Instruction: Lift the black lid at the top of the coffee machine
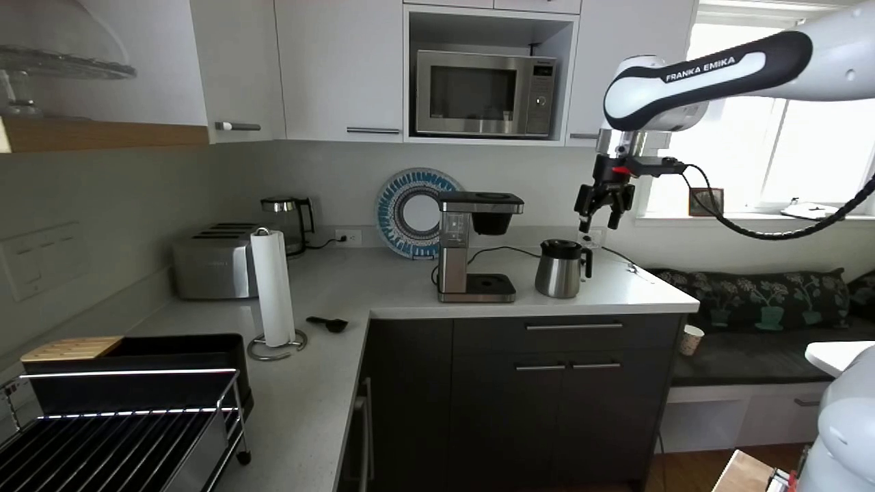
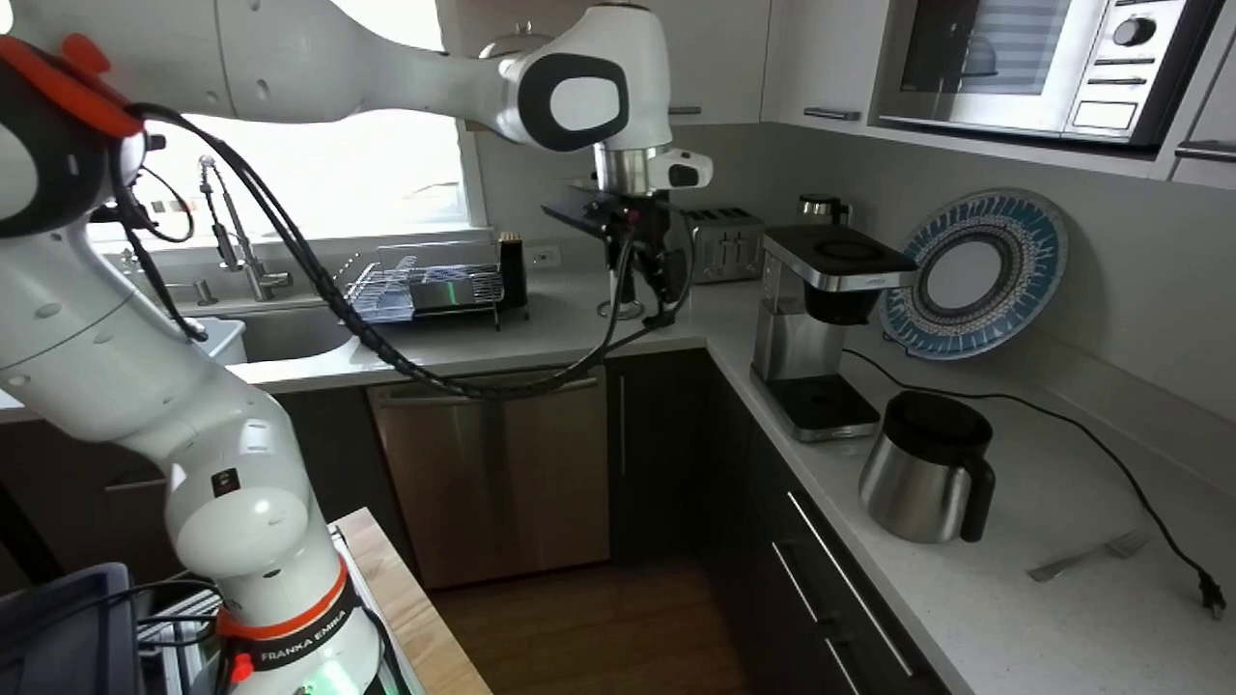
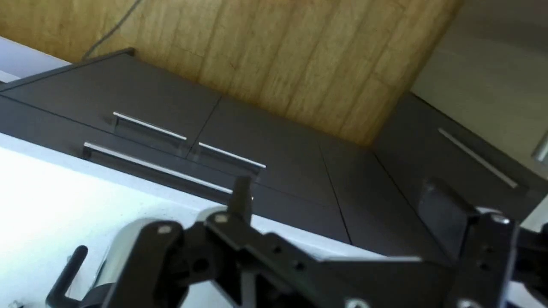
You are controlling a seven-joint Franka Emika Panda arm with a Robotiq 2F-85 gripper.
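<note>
Lid [image 2: 832, 247] lies flat with nothing touching it

It rests level across the top of the coffee machine [image 2: 800, 338], a round ring showing on its dark face. I judge it a light, stiff, thin plastic flap, smooth enough to slip out of a sideways squeeze and easily strained if forced against its hinge. That hinge cannot be made out, so the free side is a guess: likely the overhanging end, above the black filter basket [image 1: 491, 223]. Hooking that edge from below should serve better than a pinch.

In an exterior view the gripper [image 1: 599, 222] hangs well apart, with the lid near its 9 o'clock and a touch higher in the picture; how their true heights compare I cannot tell. The gripper's 2 fingers [image 3: 443, 220] are spread, with nothing between them, and the lid does not show in the wrist view.

Outward from the machine, the steel jug [image 1: 559, 272] stands between its 3 and 4 o'clock, and the patterned plate [image 1: 418, 213] stands on edge behind, toward 10 o'clock.
</note>
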